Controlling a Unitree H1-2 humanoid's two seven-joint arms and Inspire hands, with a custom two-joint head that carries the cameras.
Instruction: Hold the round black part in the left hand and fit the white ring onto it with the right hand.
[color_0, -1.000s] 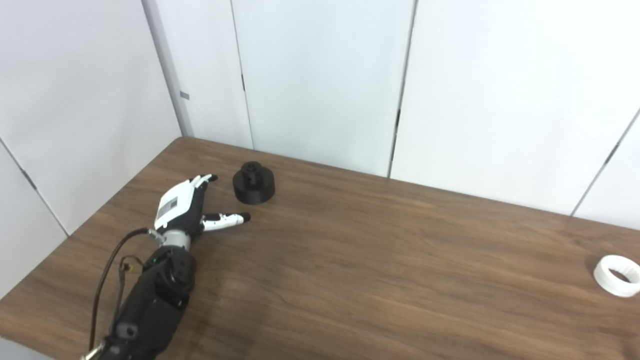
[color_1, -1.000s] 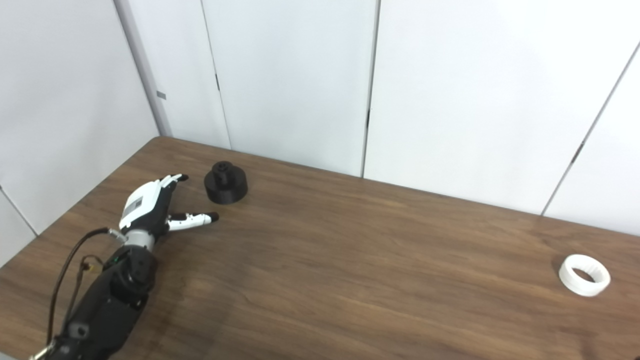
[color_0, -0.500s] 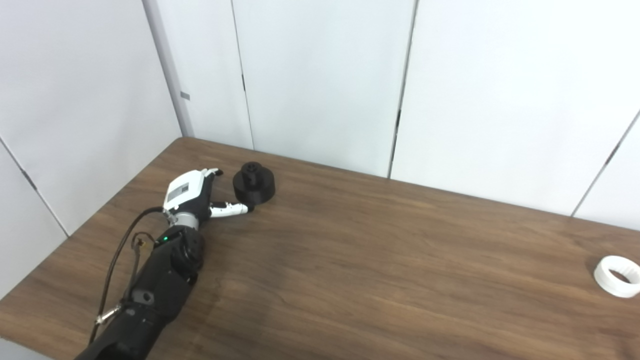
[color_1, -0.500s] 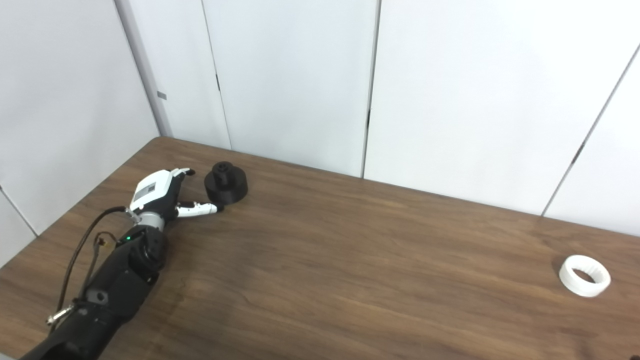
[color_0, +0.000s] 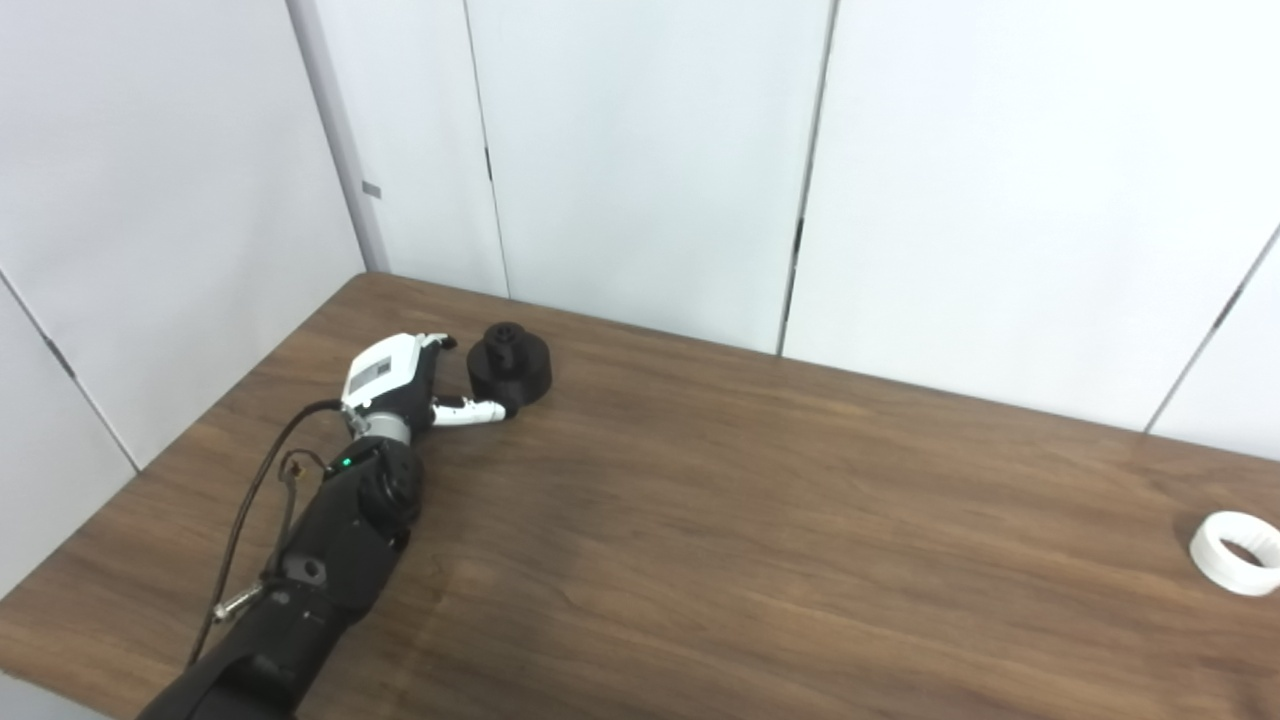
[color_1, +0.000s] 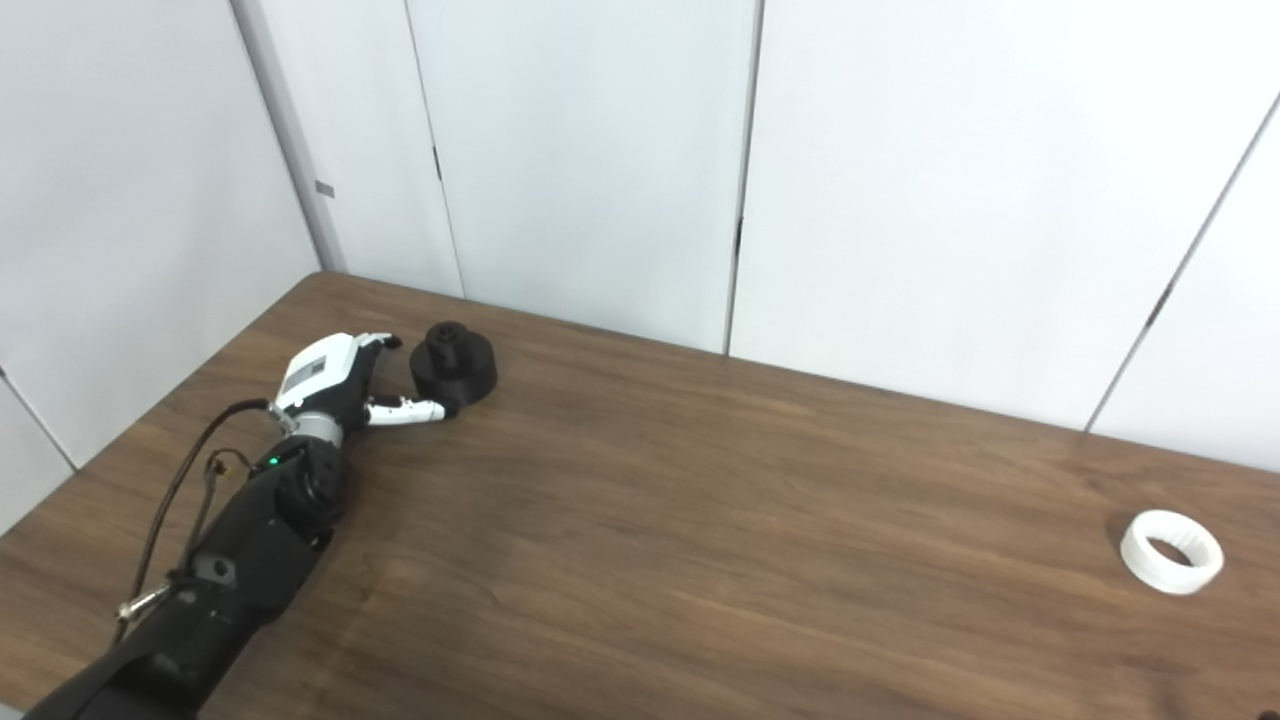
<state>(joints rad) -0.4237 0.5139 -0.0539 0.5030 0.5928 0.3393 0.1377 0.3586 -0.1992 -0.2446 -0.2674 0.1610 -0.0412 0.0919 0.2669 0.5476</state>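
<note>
Now the left hand lies low on the brown surface in the upper left of the frame. Its fingers are spread apart and it holds nothing. The thumb points right and its tip looks to touch the bottom edge of the round black part. The other fingers reach toward the left side of that part. The black arm comes up from the lower left corner, with a thin cable beside it. The round black part sits on the surface near the white wall. The white ring lies flat, well apart, at the far right edge. The right hand is not seen.
</note>
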